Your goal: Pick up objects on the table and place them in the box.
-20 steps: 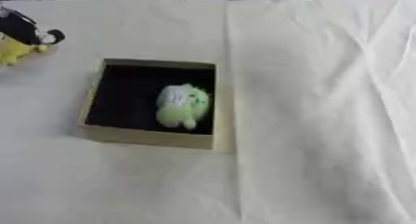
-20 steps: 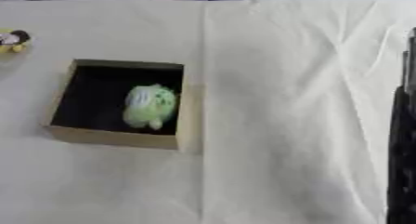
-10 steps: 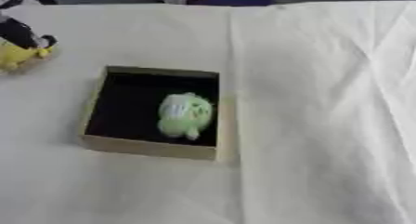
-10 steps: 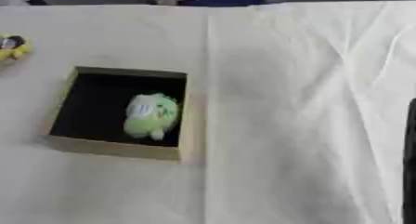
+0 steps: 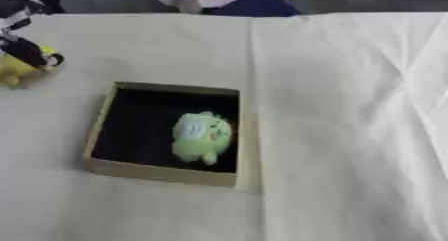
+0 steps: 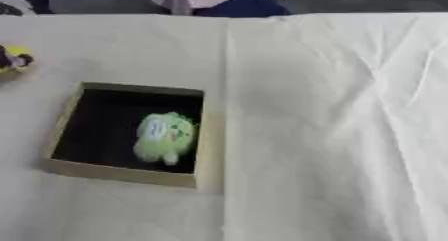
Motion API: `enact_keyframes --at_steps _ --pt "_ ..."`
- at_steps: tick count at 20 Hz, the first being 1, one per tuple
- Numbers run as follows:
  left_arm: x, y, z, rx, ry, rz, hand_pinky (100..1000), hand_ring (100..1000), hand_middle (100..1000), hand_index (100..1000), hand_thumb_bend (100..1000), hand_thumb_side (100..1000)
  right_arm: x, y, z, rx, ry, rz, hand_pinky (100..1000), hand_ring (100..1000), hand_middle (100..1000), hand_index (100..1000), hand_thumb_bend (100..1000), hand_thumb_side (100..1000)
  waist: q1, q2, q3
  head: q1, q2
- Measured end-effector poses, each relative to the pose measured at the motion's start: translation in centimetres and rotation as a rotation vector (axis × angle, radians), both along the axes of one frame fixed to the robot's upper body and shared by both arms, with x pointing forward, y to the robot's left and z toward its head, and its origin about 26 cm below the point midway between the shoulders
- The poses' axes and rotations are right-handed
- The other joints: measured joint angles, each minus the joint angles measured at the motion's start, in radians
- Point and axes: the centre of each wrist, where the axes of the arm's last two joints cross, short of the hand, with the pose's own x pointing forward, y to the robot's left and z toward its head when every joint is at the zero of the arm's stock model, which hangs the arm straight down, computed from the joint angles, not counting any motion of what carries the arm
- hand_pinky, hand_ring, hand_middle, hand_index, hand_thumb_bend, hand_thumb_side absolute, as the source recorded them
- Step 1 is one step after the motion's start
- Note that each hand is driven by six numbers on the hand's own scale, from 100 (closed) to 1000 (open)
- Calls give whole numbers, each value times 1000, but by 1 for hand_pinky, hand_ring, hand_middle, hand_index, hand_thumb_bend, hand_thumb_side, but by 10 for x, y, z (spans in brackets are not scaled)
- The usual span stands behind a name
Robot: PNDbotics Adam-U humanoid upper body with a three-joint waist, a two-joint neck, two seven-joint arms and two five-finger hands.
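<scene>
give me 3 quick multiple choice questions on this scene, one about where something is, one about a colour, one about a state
1. Where is the green plush toy?
A. on the cloth right of the box
B. inside the box, toward its right side
C. at the table's far edge

2. What colour is the inside of the box?
A. black
B. white
C. red

3. What is the state of the yellow toy at the far left?
A. already in the box
B. lying on the green toy
C. still out on the table, with the left hand at it

Answers:
1. B, the green toy lies within the box walls near the right wall.
2. A, the lining is dark black inside tan walls.
3. C, it sits on the white cloth left of the box, with the dark hand on it.
</scene>
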Motion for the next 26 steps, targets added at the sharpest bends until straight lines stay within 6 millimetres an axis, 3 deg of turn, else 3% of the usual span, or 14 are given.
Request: enact_keyframes --at_steps 8,12,20,26 --pt "3 11 -5 -34 22 56 852 978 948 969 431 237 2 -3 -1 4 4 4 803 933 516 777 100 886 3 6 -1 -21 0" --pt "2 13 -4 -44 20 68 848 976 945 970 382 230 2 -4 -1 10 6 5 803 934 516 777 100 886 4 7 -2 -25 0" --pt "2 16 -3 -80 29 74 858 983 946 969 390 239 2 -6 0 8 4 6 804 934 516 778 100 886 5 7 -1 25 0" --pt "2 19 -6 -87 48 99 867 990 949 967 442 254 2 -6 0 8 3 7 805 935 516 778 100 887 7 7 -1 26 1"
